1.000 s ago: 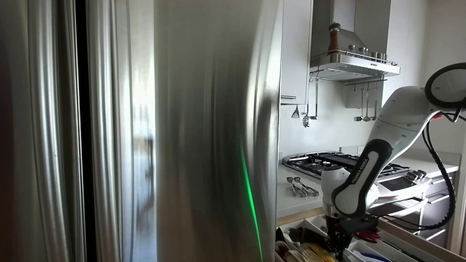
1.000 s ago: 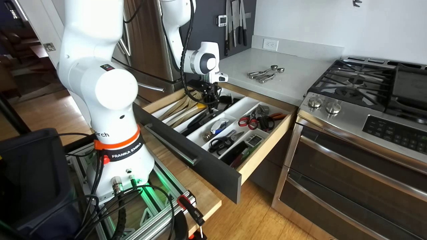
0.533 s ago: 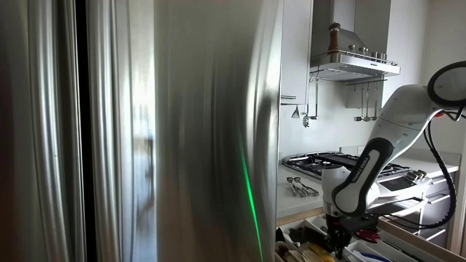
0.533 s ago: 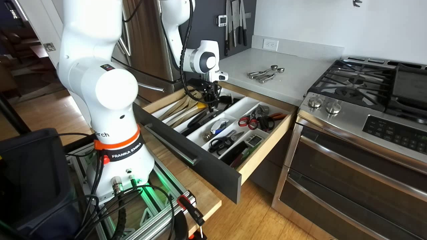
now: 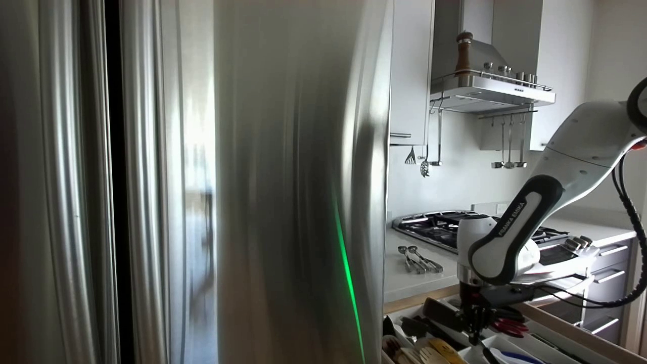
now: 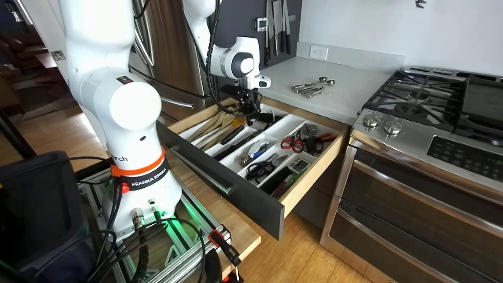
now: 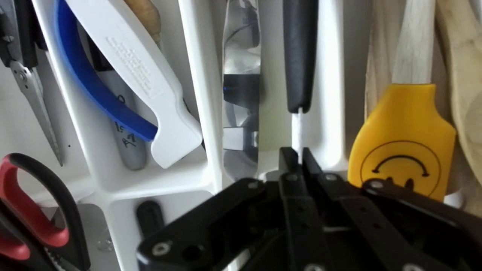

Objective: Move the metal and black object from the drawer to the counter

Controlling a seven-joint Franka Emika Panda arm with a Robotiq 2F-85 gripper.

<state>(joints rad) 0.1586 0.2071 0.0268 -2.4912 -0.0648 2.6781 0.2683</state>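
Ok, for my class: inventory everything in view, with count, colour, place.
drawer: one, dark-fronted, open
counter: one, pale, beyond drawer
scoops: two, silver, on counter
tray: one, white, in drawer
black-handled utensil: one, black and metal, gripped by tool
spatula: one, yellow, in tray
wooden utensils: several, tan, in tray
scissors: at least two, red or black handles, in tray
other tray items: uncounted, mixed, partly hidden
stove: one, steel and black, beside counter
hood: one, steel, above stove
pepper mill: one, brown, on hood
fridge: one, steel, beside drawer
arm: one, white, above drawer
tool: one, black, shut on utensil
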